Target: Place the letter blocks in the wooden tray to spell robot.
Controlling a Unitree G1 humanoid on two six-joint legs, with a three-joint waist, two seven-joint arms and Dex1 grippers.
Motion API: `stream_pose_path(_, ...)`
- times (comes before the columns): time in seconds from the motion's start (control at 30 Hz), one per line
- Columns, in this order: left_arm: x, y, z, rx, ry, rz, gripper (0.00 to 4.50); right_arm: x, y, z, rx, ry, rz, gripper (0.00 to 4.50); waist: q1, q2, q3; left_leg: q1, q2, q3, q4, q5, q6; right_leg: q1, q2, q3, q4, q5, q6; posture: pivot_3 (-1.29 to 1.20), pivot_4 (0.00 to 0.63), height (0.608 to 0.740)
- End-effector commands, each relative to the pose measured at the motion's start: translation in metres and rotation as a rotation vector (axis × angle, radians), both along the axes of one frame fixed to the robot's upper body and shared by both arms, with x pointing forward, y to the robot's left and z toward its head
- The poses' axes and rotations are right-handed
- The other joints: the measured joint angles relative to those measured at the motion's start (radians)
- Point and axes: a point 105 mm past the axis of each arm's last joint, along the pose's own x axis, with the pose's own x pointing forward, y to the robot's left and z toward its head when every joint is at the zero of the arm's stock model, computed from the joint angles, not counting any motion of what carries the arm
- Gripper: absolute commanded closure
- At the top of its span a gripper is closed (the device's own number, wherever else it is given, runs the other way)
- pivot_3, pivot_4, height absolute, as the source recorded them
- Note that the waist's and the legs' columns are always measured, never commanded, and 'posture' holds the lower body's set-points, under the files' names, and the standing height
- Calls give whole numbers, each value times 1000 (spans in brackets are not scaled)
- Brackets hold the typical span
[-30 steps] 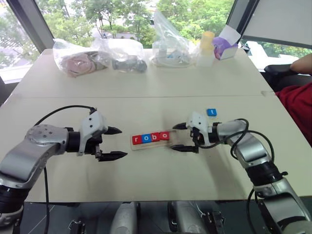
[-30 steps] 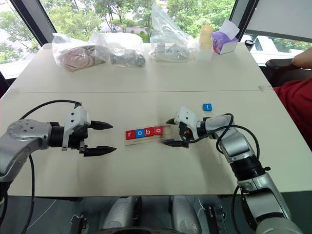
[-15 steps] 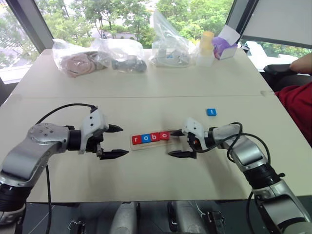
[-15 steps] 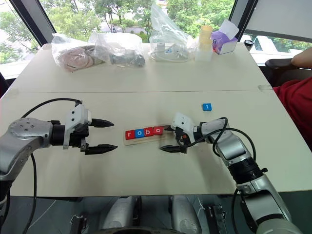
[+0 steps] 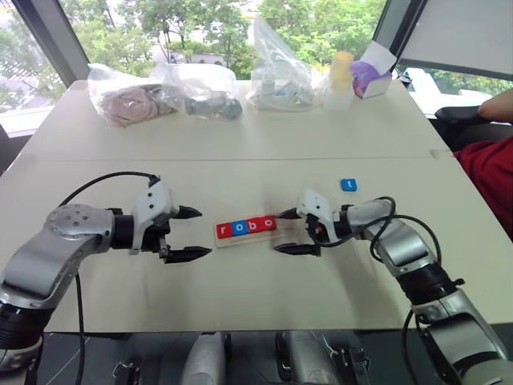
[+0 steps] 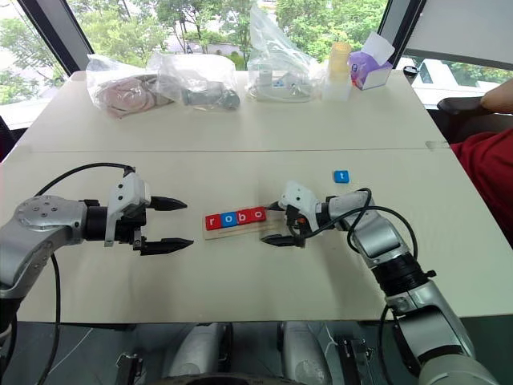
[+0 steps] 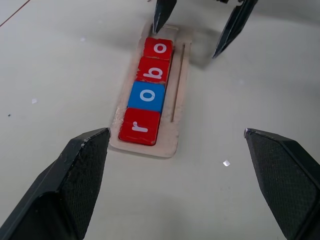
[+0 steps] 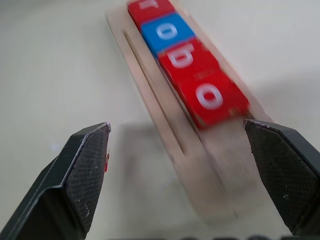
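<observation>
Table [image 5: 240, 152]: wooden tray [image 5: 245, 236] mid-front holds r-o-b-o blocks [image 5: 246, 226], last slot bare. L gripper [image 5: 187, 234] spread wide just left of tray, R gripper [image 5: 287, 231] spread at its right end, both w/o load. Blue t block [image 5: 348, 184] lies apart, behind R gripper.

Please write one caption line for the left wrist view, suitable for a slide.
Four letter blocks spelling "robo" sit in the wooden tray, between the open left gripper and open right gripper.

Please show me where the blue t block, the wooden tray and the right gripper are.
blue t block [image 5: 348, 184], left eye view, top face.
wooden tray [image 7: 179, 107], left wrist view, bare side strip.
right gripper [image 5: 281, 233], left eye view, between fingertips.
</observation>
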Motion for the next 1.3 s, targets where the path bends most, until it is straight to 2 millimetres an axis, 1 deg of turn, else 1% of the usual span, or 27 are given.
stream_pose_path(0.03,0,-2,10,6,-46,-20,0,6,-16,32,60,-72,-89,80,0,0,0,0,0,0,0,0,0,0,0,0,0,0,0,0,150,740)
stream_pose_path(0.07,1,-3,13,-1,-60,-23,0,10,-23,41,97,-80,-157,80,0,0,0,0,0,0,0,0,0,0,0,0,0,0,0,0,150,740)
stream_pose_path(0.1,5,-6,19,-24,-90,-20,0,19,-35,52,154,-96,-273,80,0,0,0,0,0,0,0,0,0,0,0,0,0,0,0,0,150,740)
stream_pose_path(0.2,14,-16,35,-87,-148,-27,0,38,-63,68,257,-139,-559,80,1,-1,0,0,0,-1,0,0,0,0,0,0,0,0,0,0,150,740)
stream_pose_path(0.27,16,-23,41,-121,-161,-39,0,44,-74,71,294,-164,-700,80,0,-1,0,0,-1,-1,0,0,0,1,0,0,0,0,0,0,150,740)
stream_pose_path(0.3,19,-28,44,-141,-171,-44,0,48,-83,70,298,-174,-801,80,-1,0,0,0,-1,-1,0,0,0,1,0,0,0,0,0,0,150,740)
stream_pose_path(0.4,25,-46,50,-197,-184,-91,0,55,-97,60,330,-178,-1078,80,-3,0,0,0,-1,0,0,0,0,0,1,0,1,0,0,0,150,740)
stream_pose_path(0.53,36,-64,52,-230,-201,-126,0,60,-101,43,286,-208,-1229,80,-2,0,-1,0,-2,0,0,0,0,-2,0,1,6,0,0,0,150,740)
stream_pose_path(0.6,42,-70,50,-231,-207,-128,0,65,-99,32,267,-201,-1263,80,-3,0,-1,0,-2,0,0,0,0,-2,0,1,6,0,0,0,150,740)
stream_pose_path(0.67,49,-71,46,-213,-214,-113,0,68,-99,24,208,-222,-1268,80,-7,0,-1,0,-2,1,1,0,0,-2,0,1,7,0,0,0,150,740)
stream_pose_path(0.73,53,-68,42,-195,-222,-97,0,71,-101,21,193,-242,-1285,80,-11,0,-1,0,-2,1,0,0,0,-3,1,2,7,0,0,0,150,740)
stream_pose_path(0.8,54,-66,38,-199,-211,-83,0,75,-104,14,197,-230,-1311,80,-11,0,-1,0,-2,2,0,0,0,-5,1,2,8,0,0,0,150,740)
stream_pose_path(0.93,52,-64,34,-204,-196,-76,0,82,-104,3,189,-212,-1315,80,-11,0,-1,0,-1,2,0,0,0,-4,1,2,8,0,0,0,150,740)
stream_pose_path(0.97,51,-64,33,-205,-196,-74,0,84,-104,2,191,-212,-1312,318,-11,0,-1,0,-1,1,1,0,0,-4,1,2,8,0,0,0,150,740)
stream_pose_path(1.03,49,-63,32,-204,-194,-69,0,87,-101,2,197,-206,-1308,944,-11,0,-1,0,-1,1,1,0,0,-4,1,2,8,0,0,0,150,740)
stream_pose_path(1.17,48,-61,31,-205,-194,-55,0,87,-99,2,188,-196,-1311,3026,-7,0,-1,0,-1,1,1,0,0,-4,1,2,9,0,0,0,150,740)
stream_pose_path(1.3,48,-60,29,-202,-191,-52,0,88,-102,5,184,-202,-1341,3026,-7,0,-1,0,-1,1,1,0,0,-4,1,2,8,0,0,0,150,740)
